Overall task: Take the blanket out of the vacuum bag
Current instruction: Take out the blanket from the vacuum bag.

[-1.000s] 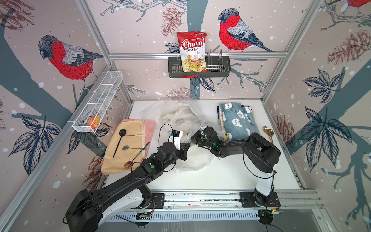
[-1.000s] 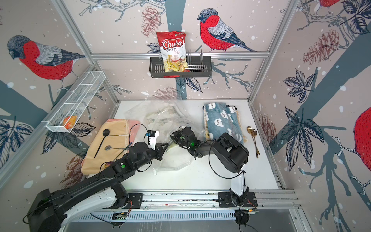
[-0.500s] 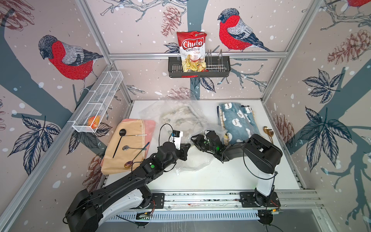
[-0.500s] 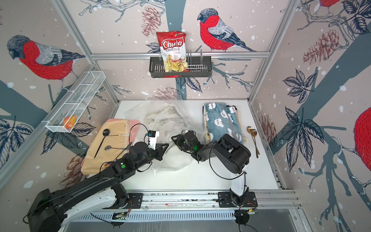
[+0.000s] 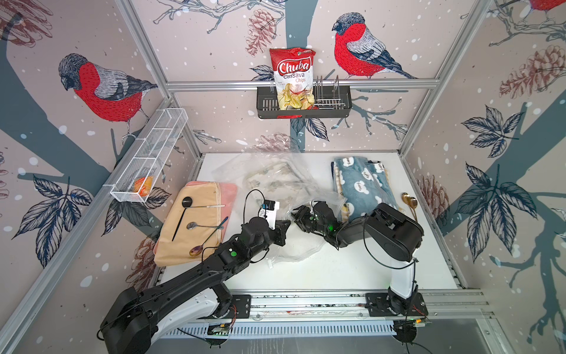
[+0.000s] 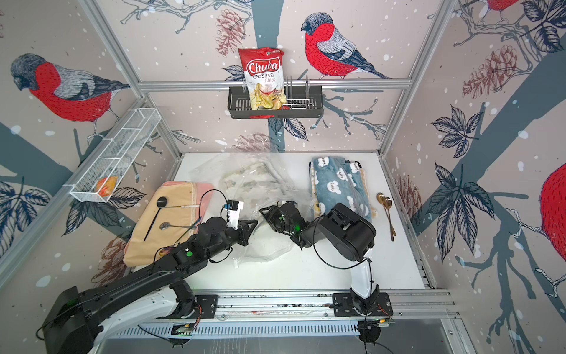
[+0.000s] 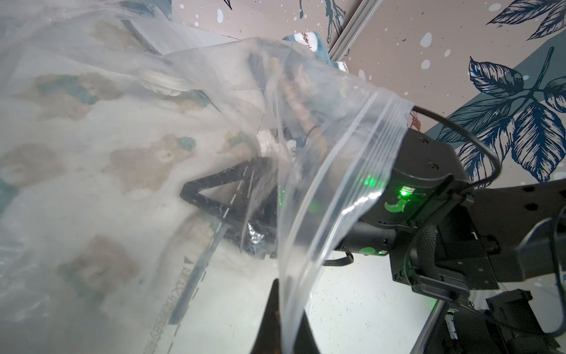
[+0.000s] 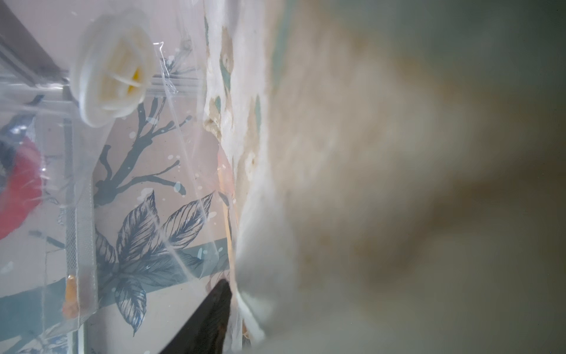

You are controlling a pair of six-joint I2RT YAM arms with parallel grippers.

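The vacuum bag (image 5: 275,184) (image 6: 254,180) lies crumpled mid-table, clear and crinkly, with its round white valve cap (image 8: 113,67) showing. Inside it is the blanket (image 5: 269,180) (image 7: 92,153), cream with tan and teal patches. My left gripper (image 5: 286,225) (image 7: 286,294) is shut on the bag's zip-seal edge (image 7: 352,171) and holds the mouth up. My right gripper (image 5: 301,213) (image 6: 266,213) reaches into that mouth, open. One black finger (image 8: 211,315) rests beside the blanket's white hem. The blurred blanket (image 8: 398,184) hides the other finger.
A folded blue blanket (image 5: 361,187) lies at the back right, gold spoons (image 5: 410,202) beside it. A tan cushion (image 5: 196,220) with several utensils lies at the left. A wire basket (image 5: 150,156) and a black rack with a chips bag (image 5: 294,79) hang on the walls.
My right gripper has opened and dropped slightly, deeper into the bag's mouth. The left gripper has kept its hold on the bag's edge.
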